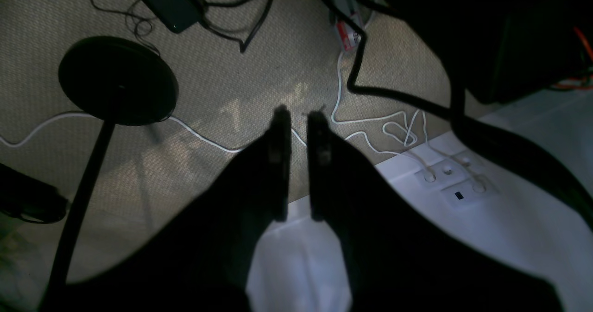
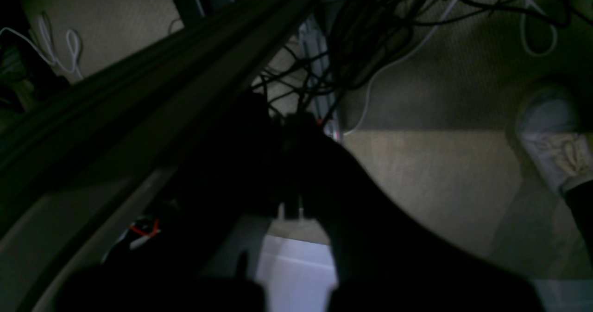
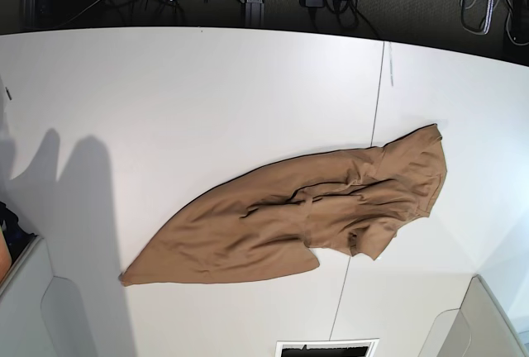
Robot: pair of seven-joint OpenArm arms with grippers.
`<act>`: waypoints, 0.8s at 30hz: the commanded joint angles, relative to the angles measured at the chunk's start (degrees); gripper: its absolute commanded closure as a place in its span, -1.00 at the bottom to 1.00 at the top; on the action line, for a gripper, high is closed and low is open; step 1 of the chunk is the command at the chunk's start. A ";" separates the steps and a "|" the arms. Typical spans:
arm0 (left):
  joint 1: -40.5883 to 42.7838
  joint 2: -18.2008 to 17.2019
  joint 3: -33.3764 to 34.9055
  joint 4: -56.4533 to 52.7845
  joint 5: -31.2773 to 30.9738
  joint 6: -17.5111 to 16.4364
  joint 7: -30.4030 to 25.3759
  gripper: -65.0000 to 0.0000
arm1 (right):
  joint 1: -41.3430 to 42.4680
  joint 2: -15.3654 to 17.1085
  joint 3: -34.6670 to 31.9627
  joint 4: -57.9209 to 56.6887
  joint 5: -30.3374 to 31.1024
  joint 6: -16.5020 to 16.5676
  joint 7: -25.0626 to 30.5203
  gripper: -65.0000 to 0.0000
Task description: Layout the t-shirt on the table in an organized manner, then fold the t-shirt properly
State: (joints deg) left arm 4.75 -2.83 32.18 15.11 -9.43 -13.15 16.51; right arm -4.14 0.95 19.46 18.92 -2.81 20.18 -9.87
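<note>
The tan t-shirt (image 3: 297, 221) lies wrinkled on the white table (image 3: 190, 101) in the base view. It stretches diagonally from a narrow end at the lower left to a bunched part at the upper right. No arm shows in that view. In the left wrist view my left gripper (image 1: 299, 115) hangs over carpet beyond the table's edge, its dark fingers (image 1: 280, 136) a narrow gap apart with nothing between them. My right gripper (image 2: 292, 117) is a dark shape with its fingers pressed together, also over the floor. The shirt shows in neither wrist view.
A thin seam (image 3: 376, 126) runs down the table and passes under the shirt. A black round stand base (image 1: 118, 80) and several cables (image 1: 370, 122) lie on the carpet. A white surface with a socket panel (image 1: 456, 182) sits near the left gripper. A pale shoe (image 2: 551, 136) stands on the floor.
</note>
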 commanded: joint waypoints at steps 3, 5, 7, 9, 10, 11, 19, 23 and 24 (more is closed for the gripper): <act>0.04 0.13 0.00 0.20 0.11 -0.61 0.39 0.79 | -0.17 0.31 -0.11 0.37 0.26 0.81 0.07 1.00; 0.04 0.13 0.00 0.20 0.11 -0.61 0.39 0.79 | -0.20 0.31 -0.11 0.37 0.26 0.81 0.07 1.00; 0.04 0.13 0.00 0.20 0.11 -0.63 0.39 0.79 | -0.20 0.31 -0.11 0.37 0.26 0.81 0.04 1.00; 0.04 0.13 0.00 0.20 0.11 -0.63 0.39 0.79 | -0.20 0.31 -0.11 0.37 0.26 0.81 0.07 1.00; 0.07 0.13 0.00 0.20 0.11 -0.63 0.42 0.79 | -0.20 0.31 -0.11 0.37 0.26 0.81 0.04 1.00; 0.07 0.13 0.00 0.20 0.11 -0.63 0.42 0.79 | -0.20 0.33 -0.11 0.37 0.26 0.81 0.04 1.00; 1.03 0.13 0.00 0.20 0.11 -0.61 0.44 0.79 | -0.33 0.31 -0.11 0.37 0.26 0.83 0.07 1.00; 1.95 0.11 0.00 0.26 0.11 -0.61 0.44 0.79 | -0.52 0.33 -0.11 0.44 0.26 1.20 0.04 1.00; 2.16 0.11 0.00 0.31 0.11 -0.63 0.42 0.79 | -0.66 0.33 -0.11 0.44 0.26 1.29 0.04 1.00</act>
State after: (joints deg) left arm 6.68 -2.85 32.18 15.18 -9.41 -13.19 16.51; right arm -4.60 0.97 19.46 19.07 -2.63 20.80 -9.87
